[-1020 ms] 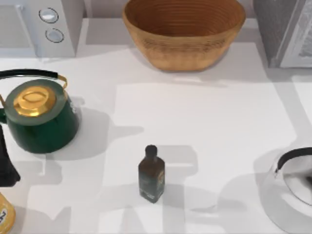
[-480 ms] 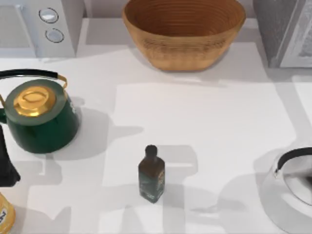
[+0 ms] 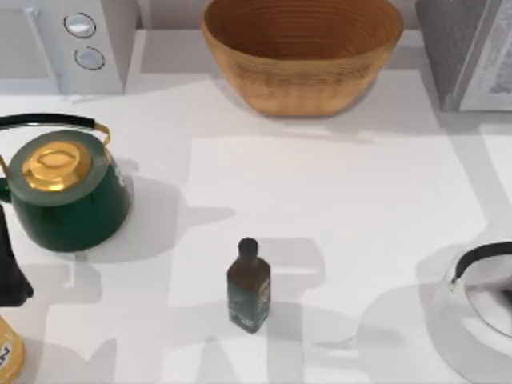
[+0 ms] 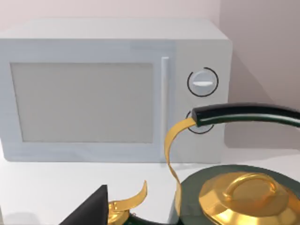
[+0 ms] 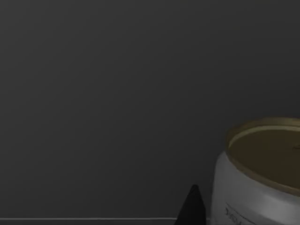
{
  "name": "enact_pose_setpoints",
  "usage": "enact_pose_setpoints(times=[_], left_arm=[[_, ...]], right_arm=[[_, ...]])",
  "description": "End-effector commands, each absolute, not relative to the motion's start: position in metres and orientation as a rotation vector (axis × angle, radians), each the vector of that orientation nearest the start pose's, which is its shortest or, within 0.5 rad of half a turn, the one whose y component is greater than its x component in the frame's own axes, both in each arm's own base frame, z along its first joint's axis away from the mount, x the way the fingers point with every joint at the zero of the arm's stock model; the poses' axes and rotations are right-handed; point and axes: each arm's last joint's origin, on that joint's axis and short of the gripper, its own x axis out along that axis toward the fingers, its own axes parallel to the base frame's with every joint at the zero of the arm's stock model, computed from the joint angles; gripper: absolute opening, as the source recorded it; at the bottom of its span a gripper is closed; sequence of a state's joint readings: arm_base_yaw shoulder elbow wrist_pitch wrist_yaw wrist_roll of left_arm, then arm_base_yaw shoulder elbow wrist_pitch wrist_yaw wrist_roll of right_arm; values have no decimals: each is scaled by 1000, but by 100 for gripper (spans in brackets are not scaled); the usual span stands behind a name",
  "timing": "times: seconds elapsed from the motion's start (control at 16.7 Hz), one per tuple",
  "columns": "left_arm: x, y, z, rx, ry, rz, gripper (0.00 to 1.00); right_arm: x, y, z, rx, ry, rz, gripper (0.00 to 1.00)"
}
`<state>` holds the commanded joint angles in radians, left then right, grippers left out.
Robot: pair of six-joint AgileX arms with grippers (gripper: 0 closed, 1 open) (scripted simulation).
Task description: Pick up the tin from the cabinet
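Dark cabinet [image 5: 117,93]; tin [image 5: 262,178] beside right end effector [image 5: 191,208].

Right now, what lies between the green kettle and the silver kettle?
In the top view, a dark bottle stands between green kettle and silver kettle.

Glossy green kettle [image 3: 68,200] with polished brass lid, ribbed woven-looking basket [image 3: 302,52], smooth white tin [image 5: 262,178].
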<state>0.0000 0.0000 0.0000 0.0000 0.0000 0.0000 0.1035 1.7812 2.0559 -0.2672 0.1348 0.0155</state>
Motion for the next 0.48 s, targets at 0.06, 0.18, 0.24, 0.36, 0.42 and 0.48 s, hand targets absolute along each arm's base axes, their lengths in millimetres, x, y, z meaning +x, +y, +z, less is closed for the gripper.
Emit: enact_pose_setpoints(times=[0.06,0.18,0.24,0.36,0.42,0.48], left_arm=[[106,-1,160,0,0,0,100],[106,-1,160,0,0,0,100],[106,-1,160,0,0,0,100],[106,-1,160,0,0,0,100],[106,-1,160,0,0,0,100],[106,-1,160,0,0,0,100]], right_arm=[[397,44,483,1,-9,-12,0],[396,45,484,2,-10,-10,0],[395,45,484,2,-10,-10,0],[383,46,490,1,-4,-16,0],[371,47,496,1,-2,-17,0],[356,48,503,1,-1,-18,0]])
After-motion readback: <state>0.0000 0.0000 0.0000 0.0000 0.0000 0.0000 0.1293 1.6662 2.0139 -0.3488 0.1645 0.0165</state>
